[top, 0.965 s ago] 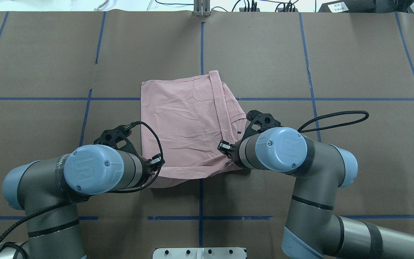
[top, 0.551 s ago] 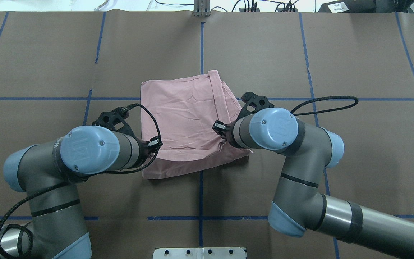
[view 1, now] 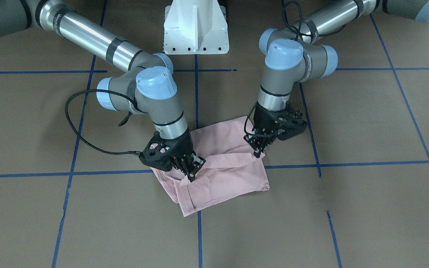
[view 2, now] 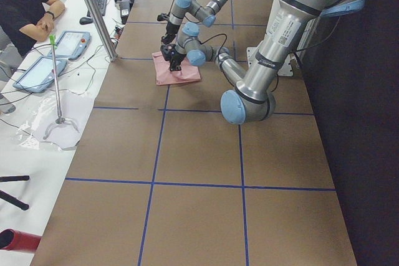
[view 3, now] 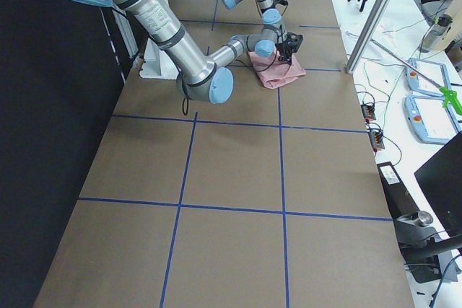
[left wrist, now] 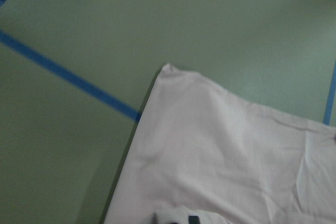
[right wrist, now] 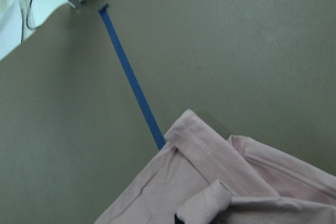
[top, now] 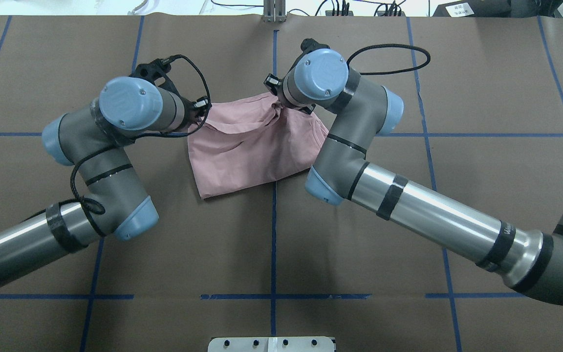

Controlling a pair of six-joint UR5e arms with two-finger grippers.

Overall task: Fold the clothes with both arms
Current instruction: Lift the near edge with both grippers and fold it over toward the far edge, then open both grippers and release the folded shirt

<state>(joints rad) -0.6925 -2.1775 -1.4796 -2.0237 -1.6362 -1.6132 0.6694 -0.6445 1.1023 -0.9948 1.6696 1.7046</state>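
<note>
Shirt (top: 247,151) is lying folded on the table (top: 433,98), plain pink side up. Fingers of the left gripper (top: 203,113) are clamped on its near left corner. The right gripper (top: 275,101) is clamped on the near edge, carried over toward the far edge, where the cloth bunches up right at the fingertips.

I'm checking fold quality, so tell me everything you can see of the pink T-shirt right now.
The T-shirt is pale pink, thin, creased cloth, lying folded on the brown table across a blue tape line. Only plain fabric shows; no print is visible. Its near part is doubled over toward the far edge and bunched where the left pincer and the right pincer each pinch it. Stitched hems show near the right pincer.
</note>
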